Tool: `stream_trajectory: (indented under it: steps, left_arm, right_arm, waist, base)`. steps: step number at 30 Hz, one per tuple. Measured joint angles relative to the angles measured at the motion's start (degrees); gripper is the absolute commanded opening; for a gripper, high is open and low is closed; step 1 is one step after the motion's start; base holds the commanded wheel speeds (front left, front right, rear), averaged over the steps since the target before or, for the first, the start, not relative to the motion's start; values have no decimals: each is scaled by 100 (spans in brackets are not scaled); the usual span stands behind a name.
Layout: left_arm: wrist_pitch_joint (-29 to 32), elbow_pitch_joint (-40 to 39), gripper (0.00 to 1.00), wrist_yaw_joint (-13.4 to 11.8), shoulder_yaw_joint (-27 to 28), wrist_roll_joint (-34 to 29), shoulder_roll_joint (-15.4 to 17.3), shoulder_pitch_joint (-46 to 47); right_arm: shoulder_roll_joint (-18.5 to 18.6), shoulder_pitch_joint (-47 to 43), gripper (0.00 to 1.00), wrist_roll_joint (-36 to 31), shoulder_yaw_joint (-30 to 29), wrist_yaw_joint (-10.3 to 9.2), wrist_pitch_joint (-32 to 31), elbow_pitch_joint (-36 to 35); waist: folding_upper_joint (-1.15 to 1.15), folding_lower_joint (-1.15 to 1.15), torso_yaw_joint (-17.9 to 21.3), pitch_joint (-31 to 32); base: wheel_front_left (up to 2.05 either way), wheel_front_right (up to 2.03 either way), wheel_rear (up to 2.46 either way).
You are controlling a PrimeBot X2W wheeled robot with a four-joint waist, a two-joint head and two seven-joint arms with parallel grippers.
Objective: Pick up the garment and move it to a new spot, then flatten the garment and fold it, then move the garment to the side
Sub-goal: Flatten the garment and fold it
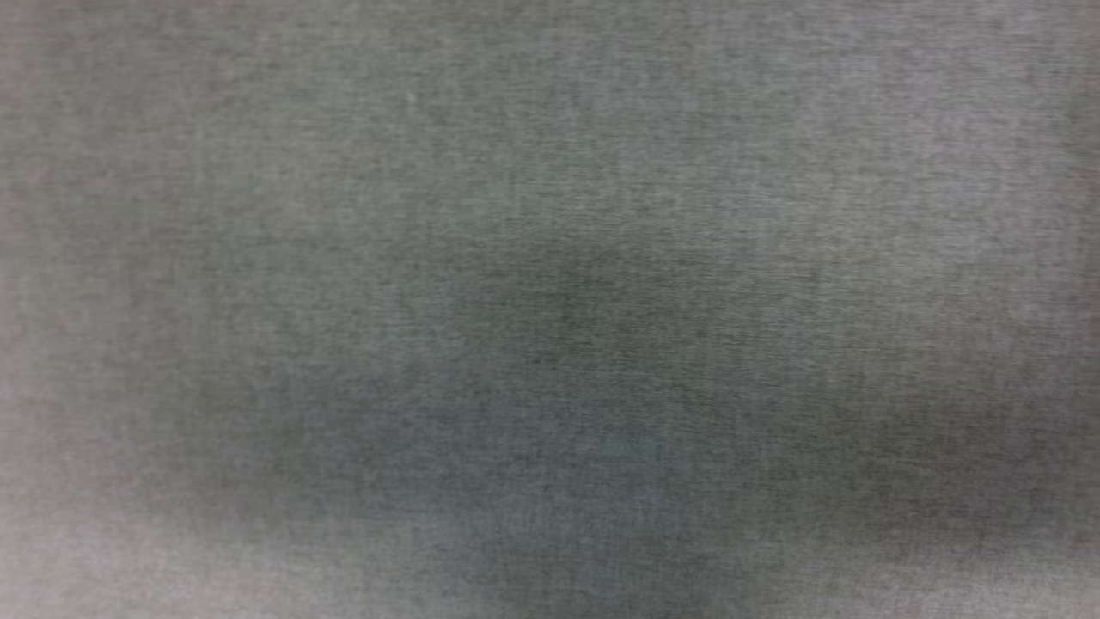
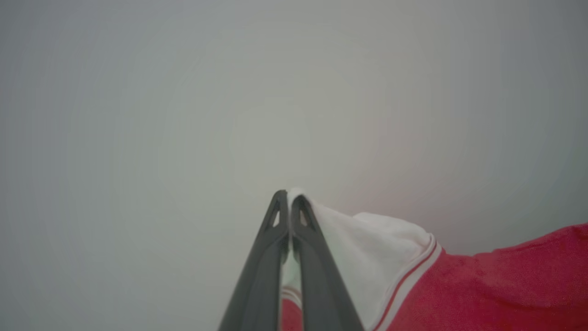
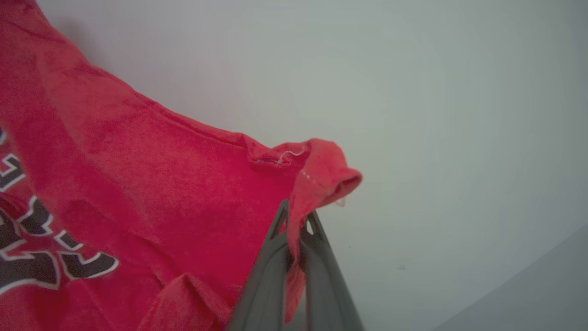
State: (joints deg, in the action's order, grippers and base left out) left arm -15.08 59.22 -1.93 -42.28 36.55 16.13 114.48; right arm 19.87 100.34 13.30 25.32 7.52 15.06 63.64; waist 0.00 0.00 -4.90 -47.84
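The garment point(image 2: 505, 280) hangs between the left gripper point(image 2: 288, 197) and the right gripper point(image 3: 296, 220), each clenched on a piece of it.

In the left wrist view, the dark fingers point(image 2: 317, 266) are pressed together on the tip of a white sleeve. The sleeve's red-and-white striped trim runs to their right, and the red body spreads away to the lower right. The right wrist view shows the part the left one lacks: the fingers point(image 3: 264, 285) pinch a rolled red edge with its stitching showing, and the black, white-outlined print point(image 3: 41, 257) sits at the far left of the cloth. Behind the garment in both wrist views lies a pale, plain surface point(image 3: 459, 115), which in the right one ends against a darker grey strip point(image 3: 542, 294) at the lower right. The head view gives a blurred grey woven texture point(image 1: 550, 309) with a dark shadow at its middle; what it is cannot be told.
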Motion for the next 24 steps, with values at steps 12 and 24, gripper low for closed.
stream_trajectory:
  steps: [12,24]
  left_arm:
    - [0,719,0,775,-104,-18,52,-1338]
    - [3,211,0,927,-632,270,238,-3621]
  right_arm:
    - [-87,-1146,0,533,472,0,-1,-300]
    - [967,-3153,0,2231,1697,0,-410,-1515]
  waist:
    - [0,0,-179,707]
    - [0,0,-180,1916]
  base:
    - [0,0,0]
    - [0,0,0]
